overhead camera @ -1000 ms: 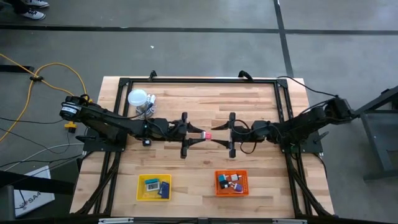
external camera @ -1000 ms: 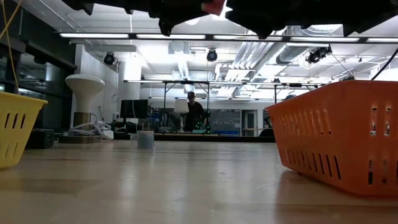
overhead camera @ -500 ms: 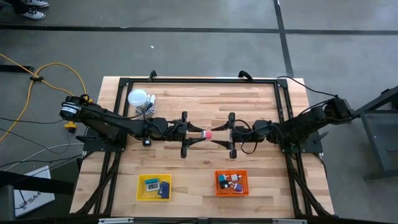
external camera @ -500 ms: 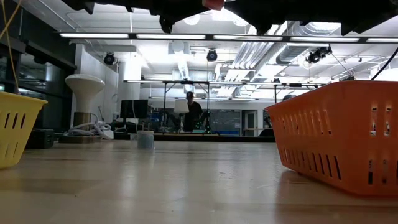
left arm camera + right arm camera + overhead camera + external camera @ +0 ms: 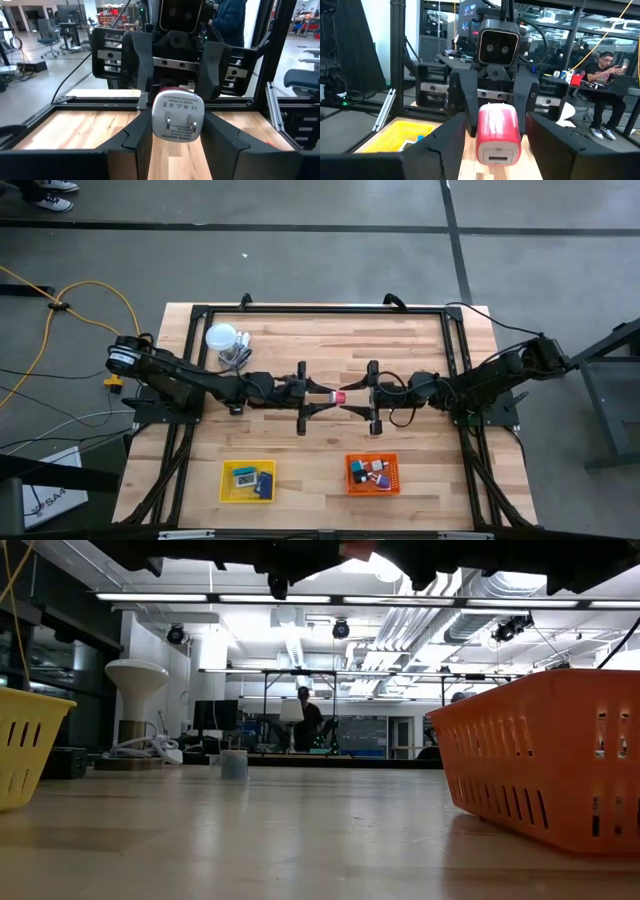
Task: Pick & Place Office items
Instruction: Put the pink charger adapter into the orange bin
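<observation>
Table centre | left gripper point(image 5: 322, 394) fingers clamp red-and-white power adapter point(image 5: 177, 119) (label reads "POWER ADAPTER") | right gripper point(image 5: 352, 397) fingers spread around it, contact unclear.

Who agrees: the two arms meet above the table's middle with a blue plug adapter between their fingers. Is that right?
No. The plug adapter is red with a white face, not blue; the right wrist view shows it. The rest stands.

Robotics lab, exposed ducts point(image 5: 420, 625), office chairs point(image 5: 47, 32)
</observation>
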You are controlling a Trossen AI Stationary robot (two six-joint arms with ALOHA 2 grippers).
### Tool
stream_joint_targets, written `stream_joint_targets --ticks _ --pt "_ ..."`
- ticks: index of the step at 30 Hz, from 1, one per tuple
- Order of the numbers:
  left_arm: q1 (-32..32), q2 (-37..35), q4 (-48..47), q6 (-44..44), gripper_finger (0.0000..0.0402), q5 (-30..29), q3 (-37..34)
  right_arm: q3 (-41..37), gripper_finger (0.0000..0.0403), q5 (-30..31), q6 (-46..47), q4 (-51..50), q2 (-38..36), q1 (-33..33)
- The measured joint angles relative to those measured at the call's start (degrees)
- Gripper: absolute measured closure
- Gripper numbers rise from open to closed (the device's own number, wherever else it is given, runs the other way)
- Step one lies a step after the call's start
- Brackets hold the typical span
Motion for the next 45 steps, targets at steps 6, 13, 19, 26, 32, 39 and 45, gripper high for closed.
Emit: stream_joint_targets --ticks 6,13,19,26,32,39,45 --pt "0.00 0.30 1.45 0.29 0.0269 0.02 0.00 0.00 0.0208 0.00 0.30 -0.43 0.00 0.00" --pt "0.00 0.30 1.76 0.24 0.0269 0.06 0.00 0.00 0.0208 0.00 0.37 -0.46 0.00 0.00" --pt "0.00 0.30 1.87 0.05 0.0269 0.17 0.00 0.00 0.0221 -0.12 0.48 -0.46 0.00 0.00" --pt "0.00 0.30 2.09 0.01 0.0269 0.19 0.00 0.00 0.0249 -0.24 0.48 -0.46 0.00 -0.01" --pt "0.00 0.30 3.33 0.26 0.0269 0.18 0.00 0.08 0.0262 -0.24 0.50 -0.44 -0.02 -0.02" --pt "0.00 0.32 3.32 0.27 0.0269 0.17 0.00 0.09 0.0263 -0.23 0.50 -0.65 -0.02 -0.02" --pt "-0.02 0.32 3.38 0.29 0.0263 0.17 0.00 0.09 0.0278 -0.51 0.48 -0.75 -0.02 -0.02"
